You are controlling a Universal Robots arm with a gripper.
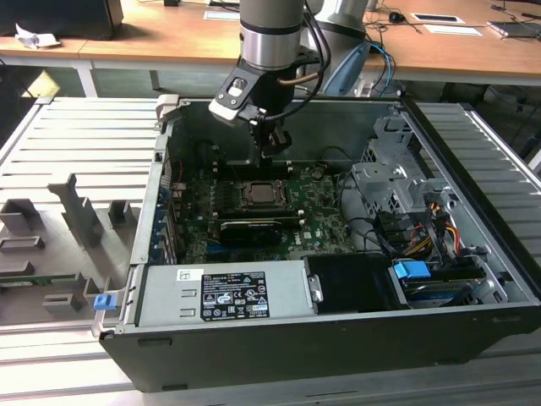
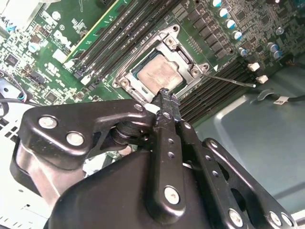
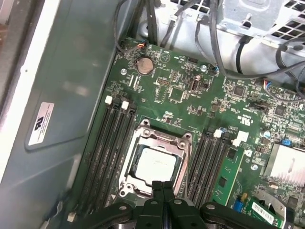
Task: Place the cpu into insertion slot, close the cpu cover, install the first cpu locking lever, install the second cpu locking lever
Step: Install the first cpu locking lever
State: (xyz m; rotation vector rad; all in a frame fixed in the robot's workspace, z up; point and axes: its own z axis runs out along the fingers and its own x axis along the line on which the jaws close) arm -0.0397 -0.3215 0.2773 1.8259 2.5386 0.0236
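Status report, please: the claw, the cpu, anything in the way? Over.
Claw shut, empty, by cpu cover edge. Cpu seated, cover down. Nothing in the way.

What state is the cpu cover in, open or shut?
Shut. In the first wrist view the cpu cover lies flat, its window framing the seated cpu.

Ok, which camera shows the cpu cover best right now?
Second wrist view: the cpu cover is seen closest, with the gripper hiding one corner. In the first wrist view the gripper covers one edge; in the exterior view it is far off, below the gripper.
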